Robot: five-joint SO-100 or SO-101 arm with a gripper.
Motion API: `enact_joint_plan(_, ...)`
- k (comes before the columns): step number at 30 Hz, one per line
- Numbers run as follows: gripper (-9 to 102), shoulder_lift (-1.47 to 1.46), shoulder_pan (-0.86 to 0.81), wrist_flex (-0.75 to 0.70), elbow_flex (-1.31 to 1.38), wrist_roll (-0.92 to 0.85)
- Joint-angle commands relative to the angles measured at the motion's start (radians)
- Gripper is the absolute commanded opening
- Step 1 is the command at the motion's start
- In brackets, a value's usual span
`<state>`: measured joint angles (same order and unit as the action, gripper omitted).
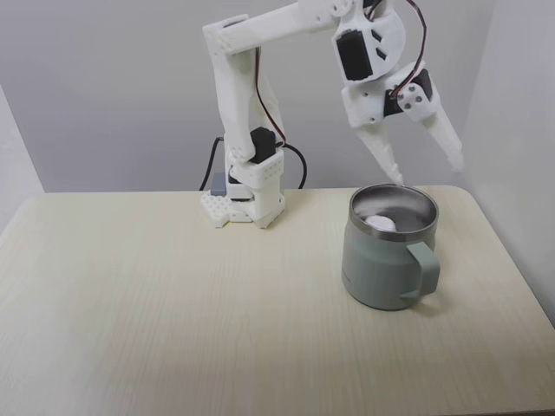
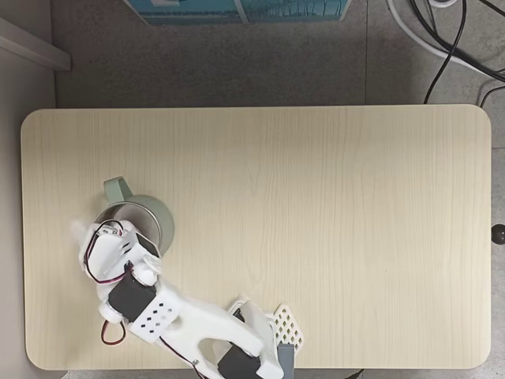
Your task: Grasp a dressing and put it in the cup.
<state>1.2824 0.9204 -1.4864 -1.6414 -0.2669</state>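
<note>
Fixed view: front, above table height, angled down, facing arm base [image 1: 243, 195]. Other fixed view: directly overhead. Both share table [image 1: 173, 303], cup [image 1: 386, 260].

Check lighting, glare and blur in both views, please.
In a fixed view, even soft light, faint shadow under the cup, mild sheen on its steel rim, all sharp. In another fixed view from above, the gripper looks slightly blurred; the table is evenly lit, without glare.

No text, label, brand, number or sign can be read in either fixed view, whether on the arm, the cup [image 1: 388, 256] or the surface [image 1: 173, 321].
</note>
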Motion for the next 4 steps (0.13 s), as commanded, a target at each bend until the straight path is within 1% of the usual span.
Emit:
enact_joint_plan(1,25,-0.02,0.003,0.026,0.003,0.009)
enact_joint_plan(4,25,-0.009,0.018,0.034,0.006,0.006)
